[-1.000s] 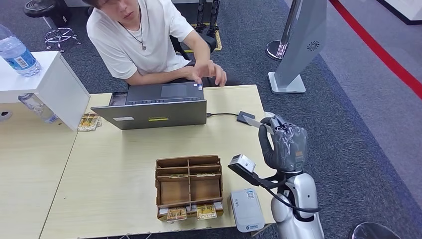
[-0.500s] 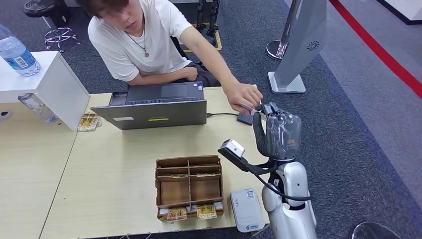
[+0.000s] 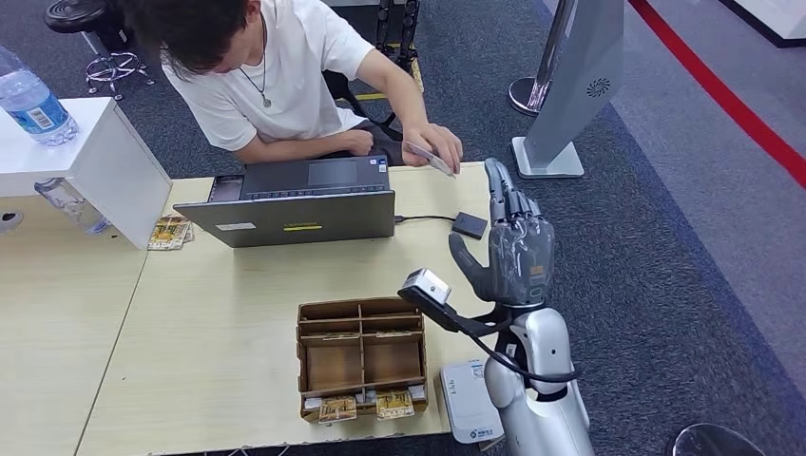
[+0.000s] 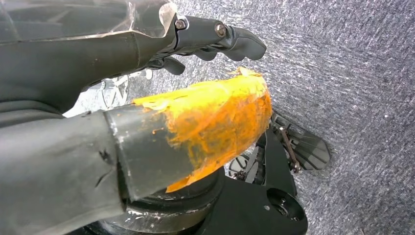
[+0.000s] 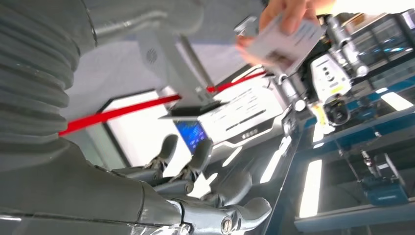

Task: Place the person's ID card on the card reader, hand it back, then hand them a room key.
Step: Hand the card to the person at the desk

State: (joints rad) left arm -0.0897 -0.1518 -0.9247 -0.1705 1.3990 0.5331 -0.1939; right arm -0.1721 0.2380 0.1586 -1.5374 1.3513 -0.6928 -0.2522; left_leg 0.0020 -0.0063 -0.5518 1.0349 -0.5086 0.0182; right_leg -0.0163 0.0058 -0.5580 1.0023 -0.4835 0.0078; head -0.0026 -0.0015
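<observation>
While the right hand (image 3: 514, 249) stands raised beside the table (image 3: 219, 332) with fingers spread and holding nothing, the ID card (image 3: 427, 158) sits in the person's hand (image 3: 439, 144), well apart beyond it. Hand-back judged complete. Next step requires a room key, probably from the wooden organiser (image 3: 360, 357) nearer the robot.

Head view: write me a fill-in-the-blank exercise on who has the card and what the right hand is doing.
1. The card is held by the ____.
2. The right hand is ____, holding nothing.
3. The laptop stands between the person and the wooden ____.
4. The white reader lies beside the organizer, near the table's ____ edge.

Missing words: person; open; organizer; front
</observation>
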